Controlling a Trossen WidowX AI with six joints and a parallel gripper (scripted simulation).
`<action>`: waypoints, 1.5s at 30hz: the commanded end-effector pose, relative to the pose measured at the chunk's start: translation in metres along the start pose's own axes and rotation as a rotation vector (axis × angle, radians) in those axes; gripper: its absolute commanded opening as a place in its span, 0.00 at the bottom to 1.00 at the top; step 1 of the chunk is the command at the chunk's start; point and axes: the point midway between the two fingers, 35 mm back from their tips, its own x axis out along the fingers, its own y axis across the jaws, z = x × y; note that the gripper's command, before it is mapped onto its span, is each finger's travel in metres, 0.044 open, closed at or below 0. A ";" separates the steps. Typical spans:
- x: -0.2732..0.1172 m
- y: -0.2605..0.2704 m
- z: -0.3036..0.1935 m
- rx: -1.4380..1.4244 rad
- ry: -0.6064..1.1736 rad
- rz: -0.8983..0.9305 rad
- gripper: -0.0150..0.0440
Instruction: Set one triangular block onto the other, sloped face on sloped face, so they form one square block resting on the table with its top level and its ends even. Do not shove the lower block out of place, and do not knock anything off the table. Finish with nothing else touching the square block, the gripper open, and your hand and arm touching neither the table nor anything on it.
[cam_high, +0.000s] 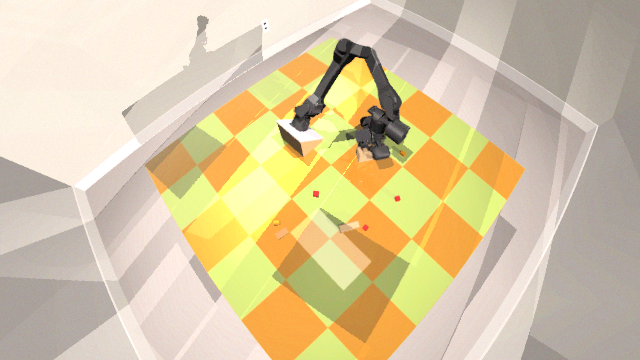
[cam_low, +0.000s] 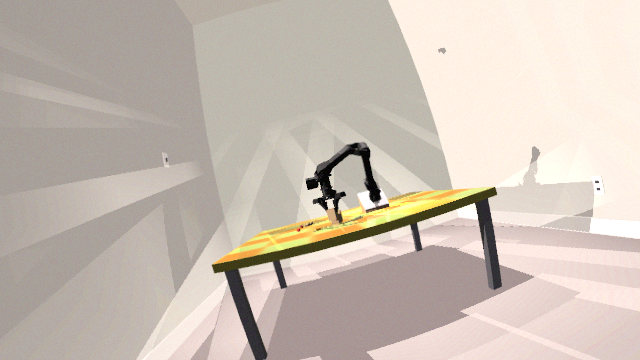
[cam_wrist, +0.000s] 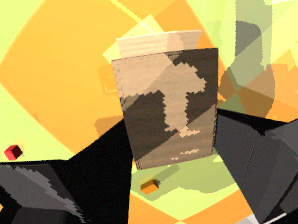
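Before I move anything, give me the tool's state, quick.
Tool: closed on a triangular block, held between its fingers.

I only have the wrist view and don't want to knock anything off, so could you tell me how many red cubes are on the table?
Observer: The top view shows three small red cubes.
Operator: Thank you; does anything lie close to one of them?
Observer: Yes, a pale strip lies close beside one.
Operator: And could you tell me how the arm's elbow stands?
Observer: In the exterior view, the elbow arches high above the table.
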 end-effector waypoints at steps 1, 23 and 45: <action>0.004 -0.001 0.003 0.008 -0.001 -0.008 0.25; 0.018 -0.001 0.008 0.009 0.000 -0.010 0.25; 0.019 -0.001 0.009 0.011 0.000 -0.012 0.25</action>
